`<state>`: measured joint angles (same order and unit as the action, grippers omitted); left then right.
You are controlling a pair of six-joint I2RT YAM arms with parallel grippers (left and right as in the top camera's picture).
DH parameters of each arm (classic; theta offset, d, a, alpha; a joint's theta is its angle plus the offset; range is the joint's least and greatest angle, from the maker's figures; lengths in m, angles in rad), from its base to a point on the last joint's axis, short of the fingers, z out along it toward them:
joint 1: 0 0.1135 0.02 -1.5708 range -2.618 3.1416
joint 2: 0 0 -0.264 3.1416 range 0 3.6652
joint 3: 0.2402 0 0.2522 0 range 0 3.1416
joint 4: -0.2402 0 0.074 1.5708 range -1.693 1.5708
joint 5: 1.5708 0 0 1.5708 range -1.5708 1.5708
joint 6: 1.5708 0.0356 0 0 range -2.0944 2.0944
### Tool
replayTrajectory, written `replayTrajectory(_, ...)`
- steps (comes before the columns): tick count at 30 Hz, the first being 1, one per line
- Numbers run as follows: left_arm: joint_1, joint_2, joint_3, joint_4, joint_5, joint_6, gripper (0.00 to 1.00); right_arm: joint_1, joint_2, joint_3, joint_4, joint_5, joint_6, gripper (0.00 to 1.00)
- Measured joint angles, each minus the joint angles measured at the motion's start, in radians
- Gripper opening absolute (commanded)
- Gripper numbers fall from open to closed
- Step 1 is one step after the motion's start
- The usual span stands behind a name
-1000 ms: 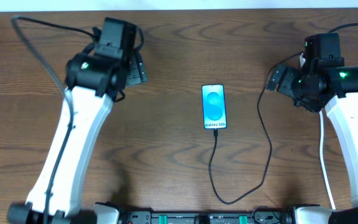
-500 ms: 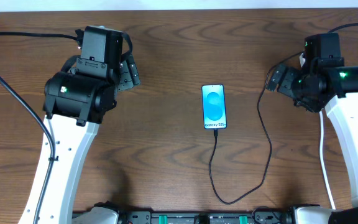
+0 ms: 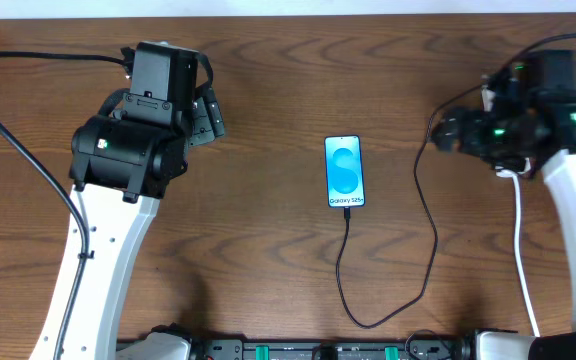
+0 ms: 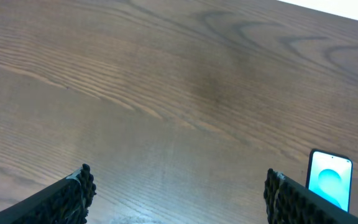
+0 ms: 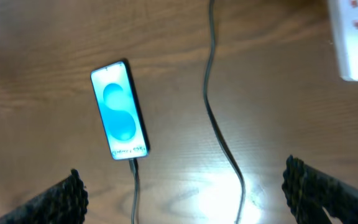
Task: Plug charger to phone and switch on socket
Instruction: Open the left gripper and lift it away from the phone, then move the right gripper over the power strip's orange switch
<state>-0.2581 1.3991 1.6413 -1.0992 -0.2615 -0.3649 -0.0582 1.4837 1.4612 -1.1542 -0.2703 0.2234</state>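
The left gripper point(image 4: 178, 186) has its jaws wide apart with nothing between them. Its two fingers point(image 4: 67, 199) frame bare wood in the left wrist view. The right gripper point(image 5: 184, 183) is also spread wide and holds nothing. Its two fingers point(image 5: 58, 199) sit at the bottom corners of the right wrist view.

Below the right gripper lies one phone point(image 5: 119, 111), flat on the table point(image 3: 268, 250) with its blue screen up. From overhead it sits near the table's middle, well apart from both grippers. The left wrist view catches it at its lower right edge.

One charger point(image 3: 430, 225) is in sight. Its small tip point(image 5: 133, 163) meets the phone's lower edge. From there the thin black cable runs toward the near edge, loops round, and climbs to the right, up toward the right gripper.

One socket point(image 5: 355, 37) shows as a white end with red marks in the top right corner of the right wrist view, apart from the cable. Overhead, the right arm hides most of it.
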Motion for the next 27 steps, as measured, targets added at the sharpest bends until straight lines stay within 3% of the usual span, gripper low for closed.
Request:
replayTrajectory(7,0.0,0.0,0.0,0.0,0.0,0.0,0.89,-0.219,0.049,0.26,-0.212,-0.088,-0.166,0.99)
replayTrajectory(14,0.0,0.0,0.0,-0.001,0.0,0.0,0.89,-0.339,0.249,0.546,-0.403,-0.111,-0.314,0.99)
replayTrajectory(18,0.0,0.0,0.0,-0.001,0.0,0.0,0.89,-0.361,0.384,0.632,-0.398,-0.116,-0.385,0.99)
replayTrajectory(27,0.0,0.0,0.0,0.0,0.0,0.0,0.89,-0.364,0.595,0.639,-0.235,-0.119,-0.435,0.99)
